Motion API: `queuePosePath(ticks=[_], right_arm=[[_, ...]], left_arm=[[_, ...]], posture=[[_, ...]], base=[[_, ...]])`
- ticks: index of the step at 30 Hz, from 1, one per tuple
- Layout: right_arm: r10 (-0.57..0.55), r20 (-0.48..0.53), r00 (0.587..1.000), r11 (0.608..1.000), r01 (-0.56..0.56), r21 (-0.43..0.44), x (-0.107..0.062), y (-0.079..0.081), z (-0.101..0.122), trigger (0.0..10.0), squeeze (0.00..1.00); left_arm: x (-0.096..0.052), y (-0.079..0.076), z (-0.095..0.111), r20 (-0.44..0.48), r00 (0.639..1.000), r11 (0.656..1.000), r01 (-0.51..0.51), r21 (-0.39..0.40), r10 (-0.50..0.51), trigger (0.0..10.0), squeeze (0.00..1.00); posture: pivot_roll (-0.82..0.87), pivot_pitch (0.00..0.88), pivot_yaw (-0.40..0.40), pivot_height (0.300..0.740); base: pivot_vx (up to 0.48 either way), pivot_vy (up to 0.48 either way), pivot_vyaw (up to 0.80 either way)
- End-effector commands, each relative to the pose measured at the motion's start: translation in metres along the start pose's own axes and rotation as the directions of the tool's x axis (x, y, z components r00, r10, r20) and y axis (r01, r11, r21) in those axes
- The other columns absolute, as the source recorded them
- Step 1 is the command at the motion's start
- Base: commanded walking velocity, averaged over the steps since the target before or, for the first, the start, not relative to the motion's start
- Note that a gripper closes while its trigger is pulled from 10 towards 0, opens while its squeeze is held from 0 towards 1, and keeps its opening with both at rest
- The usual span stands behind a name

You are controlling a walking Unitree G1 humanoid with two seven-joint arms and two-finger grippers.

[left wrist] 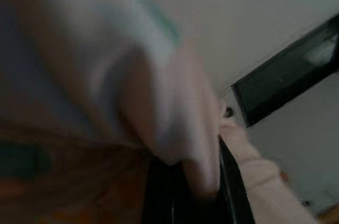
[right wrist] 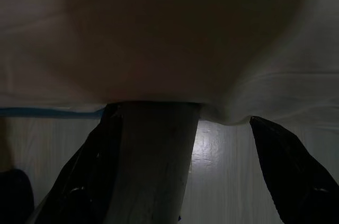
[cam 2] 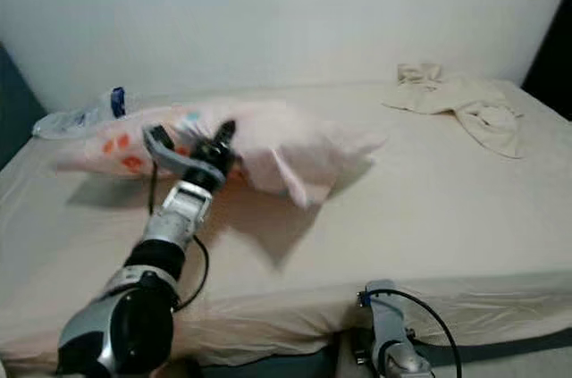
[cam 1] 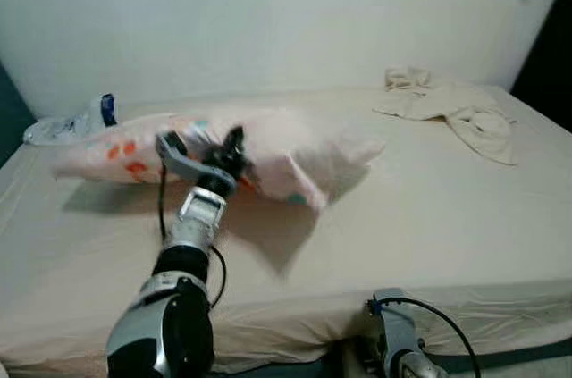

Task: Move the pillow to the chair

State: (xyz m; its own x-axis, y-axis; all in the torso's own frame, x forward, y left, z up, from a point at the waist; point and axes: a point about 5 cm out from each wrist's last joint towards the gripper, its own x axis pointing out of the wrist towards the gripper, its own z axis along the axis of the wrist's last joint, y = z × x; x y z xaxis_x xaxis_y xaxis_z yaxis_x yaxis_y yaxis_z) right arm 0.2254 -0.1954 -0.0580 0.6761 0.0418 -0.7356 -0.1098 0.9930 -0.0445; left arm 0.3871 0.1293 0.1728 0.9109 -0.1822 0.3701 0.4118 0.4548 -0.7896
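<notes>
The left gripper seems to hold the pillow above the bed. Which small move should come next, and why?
Probably a short carry toward the chair. The left gripper is shut on a fold of the pillow, and most of the pillow seems to hang clear of the bed. It is already raised clear of the sheet, so it can likely be carried now. The right gripper hangs idle, open, by the bed edge.
</notes>
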Motion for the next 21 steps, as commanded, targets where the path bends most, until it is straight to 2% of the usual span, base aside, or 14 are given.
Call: queuePosePath(ticks=[1, 2, 3, 4, 5, 9, 11, 13, 16, 19, 21], right_arm=[[0.074, -0.062, 0.995, 0.997, -0.073, 0.017, 0.000, 0.020, -0.014, 10.0, 0.00], [0.075, -0.061, 0.995, 0.997, -0.074, 0.016, 0.000, 0.020, -0.014, 10.0, 0.00], [0.075, -0.061, 0.995, 0.997, -0.075, 0.016, 0.000, 0.020, -0.014, 10.0, 0.00], [0.076, -0.061, 0.995, 0.997, -0.075, 0.016, 0.000, 0.020, -0.014, 10.0, 0.00], [0.077, -0.060, 0.995, 0.997, -0.077, 0.016, 0.000, 0.020, -0.014, 10.0, 0.00], [0.081, -0.059, 0.995, 0.997, -0.080, 0.014, 0.000, 0.020, -0.013, 10.0, 0.00], [0.083, -0.058, 0.995, 0.997, -0.082, 0.011, 0.001, 0.020, -0.012, 10.0, 0.00], [0.085, -0.058, 0.995, 0.996, -0.085, 0.007, 0.001, 0.020, -0.012, 10.0, 0.00], [0.088, -0.057, 0.995, 0.996, -0.087, 0.005, 0.001, 0.021, -0.012, 10.0, 0.00], [0.089, -0.057, 0.994, 0.996, -0.089, 0.004, 0.001, 0.021, -0.012, 10.0, 0.00], [0.091, -0.056, 0.994, 0.996, -0.091, 0.004, 0.001, 0.021, -0.011, 10.0, 0.00]], left_arm=[[0.003, -0.006, 0.016, 0.024, 0.999, 0.987, 0.042, 0.152, -0.047, 0.0, 0.00], [0.002, -0.006, 0.015, 0.011, 0.999, 0.980, 0.038, 0.193, -0.041, 0.0, 0.00], [0.000, -0.005, 0.013, 0.004, 0.999, 0.976, 0.032, 0.217, -0.034, 0.5, 0.00], [-0.002, -0.004, 0.012, -0.002, 1.000, 0.970, 0.026, 0.240, -0.027, 4.4, 0.00], [-0.004, -0.002, 0.010, -0.007, 1.000, 0.965, 0.011, 0.261, -0.010, 10.0, 0.00], [-0.010, 0.003, 0.006, -0.020, 0.999, 0.950, -0.024, 0.311, 0.032, 10.0, 0.00], [-0.014, 0.008, 0.003, -0.032, 0.997, 0.928, -0.053, 0.368, 0.070, 10.0, 0.00], [-0.021, 0.016, -0.001, -0.050, 0.991, 0.889, -0.089, 0.450, 0.124, 10.0, 0.00], [-0.026, 0.023, -0.002, -0.045, 0.983, 0.866, -0.135, 0.481, 0.178, 10.0, 0.00], [-0.033, 0.035, 0.002, -0.009, 0.963, 0.841, -0.230, 0.490, 0.268, 10.0, 0.00], [-0.038, 0.043, 0.007, 0.018, 0.942, 0.803, -0.296, 0.517, 0.335, 10.0, 0.00]], posture=[[-0.10, 0.000, 0.049, 0.591], [-0.10, 0.000, 0.049, 0.596], [-0.10, 0.000, 0.049, 0.601], [-0.10, 0.000, 0.049, 0.606], [-0.10, 0.000, 0.048, 0.616], [-0.09, 0.000, 0.043, 0.636], [-0.09, 0.000, 0.041, 0.646], [-0.09, 0.000, 0.040, 0.661], [-0.08, 0.000, 0.041, 0.676], [-0.08, 0.000, 0.042, 0.691], [-0.08, 0.000, 0.043, 0.701]], base=[[0.000, 0.000, 0.00], [0.000, 0.000, 0.00], [0.000, 0.000, 0.00], [0.000, 0.000, 0.00], [0.000, 0.000, 0.00], [0.000, 0.000, 0.00], [0.000, 0.000, 0.00], [0.000, 0.000, 0.00], [0.000, 0.000, 0.00], [0.000, 0.000, 0.00], [0.000, 0.000, 0.00]])
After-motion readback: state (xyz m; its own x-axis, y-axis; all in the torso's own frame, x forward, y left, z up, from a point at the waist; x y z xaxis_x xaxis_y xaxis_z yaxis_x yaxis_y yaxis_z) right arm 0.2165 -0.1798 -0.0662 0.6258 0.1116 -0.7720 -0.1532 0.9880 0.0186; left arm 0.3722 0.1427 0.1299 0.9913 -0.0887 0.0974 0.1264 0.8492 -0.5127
